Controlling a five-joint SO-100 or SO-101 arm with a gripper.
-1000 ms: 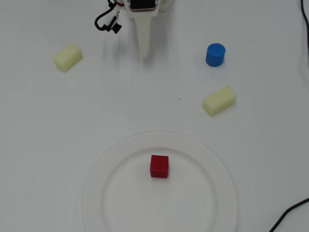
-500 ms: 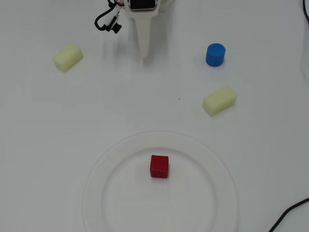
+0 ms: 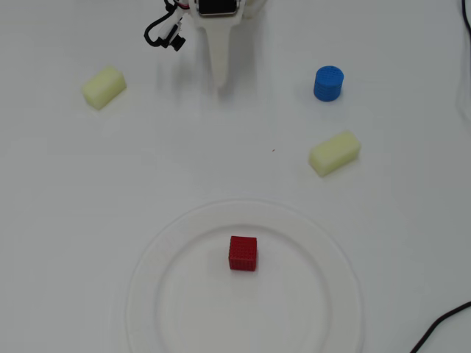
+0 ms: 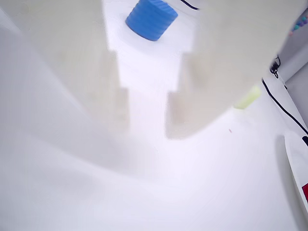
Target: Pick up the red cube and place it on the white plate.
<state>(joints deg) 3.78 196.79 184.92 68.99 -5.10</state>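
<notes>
The red cube (image 3: 243, 253) sits on the white plate (image 3: 158, 294), near its middle; a red sliver of it shows at the right edge of the wrist view (image 4: 305, 191), inside the plate's rim (image 4: 294, 159). My gripper (image 3: 221, 82) is at the top of the overhead view, far from the plate, pointing toward it. In the wrist view the gripper (image 4: 147, 127) holds nothing, and its jaws stand a little apart with bare table showing between them.
A blue cylinder (image 3: 328, 83) (image 4: 151, 18) stands to the right of the gripper. One pale yellow block (image 3: 335, 153) (image 4: 249, 97) lies below it, another (image 3: 104, 87) at the left. A black cable (image 3: 441, 327) runs in at the bottom right corner.
</notes>
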